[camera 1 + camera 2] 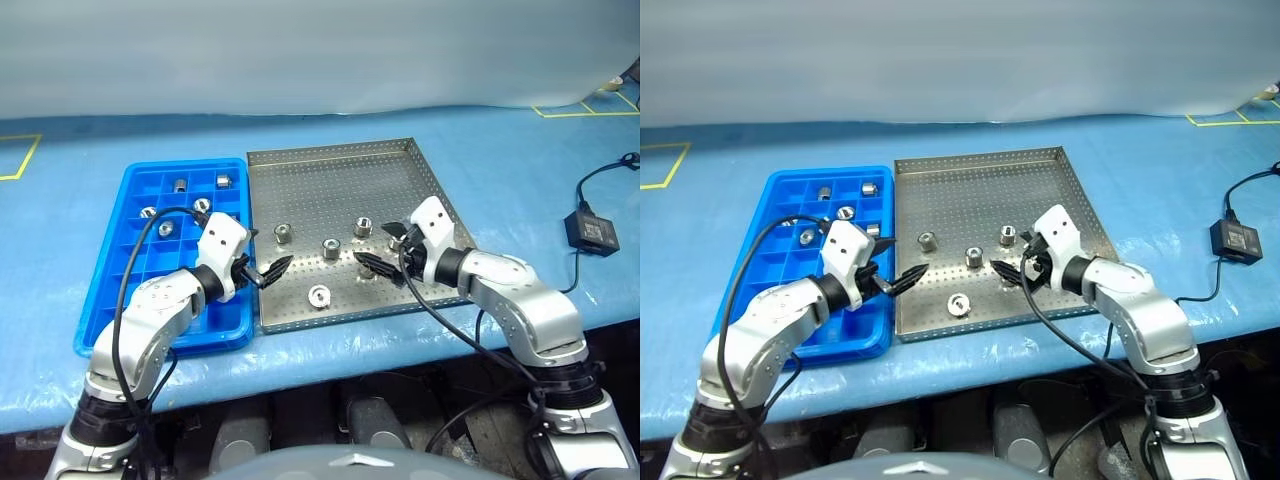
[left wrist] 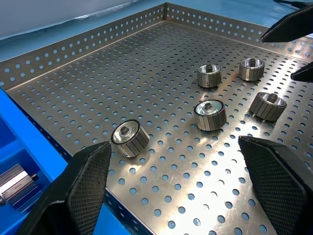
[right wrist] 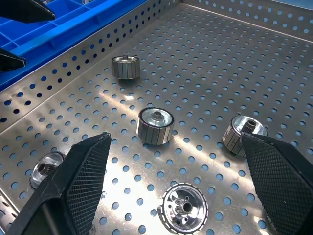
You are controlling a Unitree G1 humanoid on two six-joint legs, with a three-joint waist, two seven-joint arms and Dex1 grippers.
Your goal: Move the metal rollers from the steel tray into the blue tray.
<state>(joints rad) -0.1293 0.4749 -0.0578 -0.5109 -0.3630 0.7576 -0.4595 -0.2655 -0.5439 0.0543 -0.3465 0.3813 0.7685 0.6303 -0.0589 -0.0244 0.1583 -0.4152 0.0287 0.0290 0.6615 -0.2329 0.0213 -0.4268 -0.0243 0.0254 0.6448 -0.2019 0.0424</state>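
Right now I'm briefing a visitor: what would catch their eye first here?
Probably the steel tray at the centre of the blue table, with shiny metal rollers scattered over its near half. Next, the bright blue tray touching its left side, with some rollers already in its far compartments. Both grippers, left gripper and right gripper, hover open over the steel tray.

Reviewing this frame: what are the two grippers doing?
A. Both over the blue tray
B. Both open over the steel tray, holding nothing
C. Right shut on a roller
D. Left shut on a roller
B: the left gripper and right gripper hang open above the steel tray, with the metal rollers lying loose on its floor.
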